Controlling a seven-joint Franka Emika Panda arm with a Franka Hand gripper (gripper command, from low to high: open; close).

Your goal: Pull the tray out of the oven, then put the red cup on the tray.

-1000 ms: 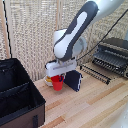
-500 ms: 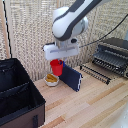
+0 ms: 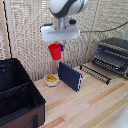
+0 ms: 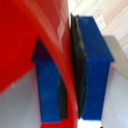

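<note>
My gripper [image 3: 59, 46] is shut on the red cup [image 3: 54, 51] and holds it in the air above the table, over the dark blue slab. In the wrist view the red cup [image 4: 35, 45] fills much of the picture, its wall pinched by a dark finger pad [image 4: 76, 70]. The oven [image 3: 113, 54] stands at the exterior view's right, its door down. The tray [image 3: 96, 73], a dark wire grid, sticks out in front of it over the table. The cup is well to the exterior view's left of the tray and higher.
A dark blue rectangular slab [image 3: 70, 76] stands on edge below the cup. A small white bowl [image 3: 51, 80] with yellow contents sits beside it. A large black fabric case [image 3: 17, 97] takes up the exterior view's left. A light wooden table [image 3: 95, 107] lies beneath.
The gripper has risen with the red cup, from near the table surface to well above the blue slab, and shifted toward the exterior view's left.
</note>
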